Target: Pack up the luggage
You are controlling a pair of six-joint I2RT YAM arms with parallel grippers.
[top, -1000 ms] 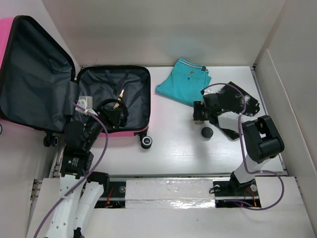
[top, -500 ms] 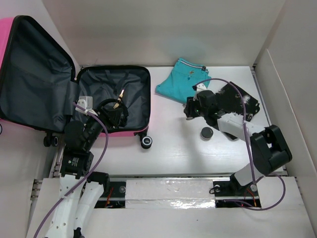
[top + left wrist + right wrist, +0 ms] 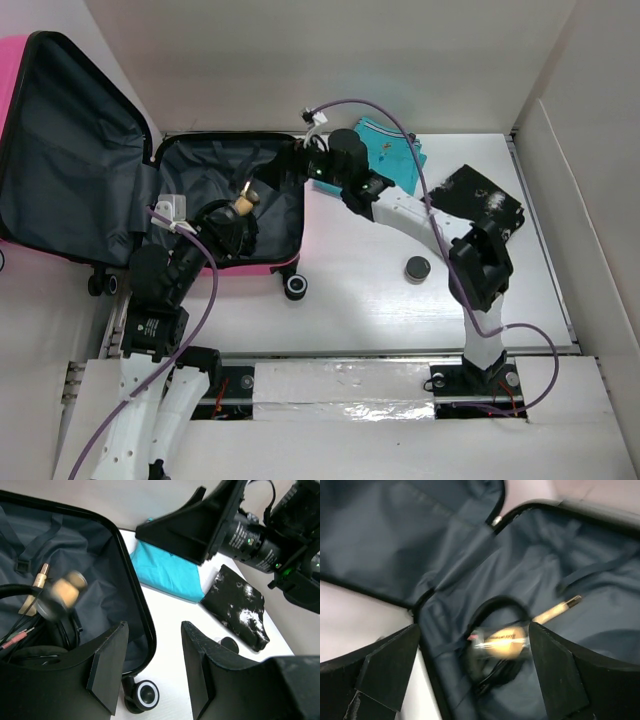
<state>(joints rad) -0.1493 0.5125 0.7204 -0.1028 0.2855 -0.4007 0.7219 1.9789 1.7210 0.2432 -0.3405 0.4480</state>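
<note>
- Stretched the right arm (image 3: 420, 215) far out from its base, upper link rising, forearm slanting up and leftward across the top view.
- Spread the right gripper (image 3: 470, 677) wide, its fingers (image 3: 385, 672) sitting at the two lower corners of the wrist view, with nothing clamped between them.
- Folded the left arm (image 3: 160, 300) close above its own base, wrist tipped up and to the right.
- Held the left gripper (image 3: 152, 665) partly parted, with a clear gap between the jaws and nothing pinched.
- Faced the two grippers toward each other, near but apart.
</note>
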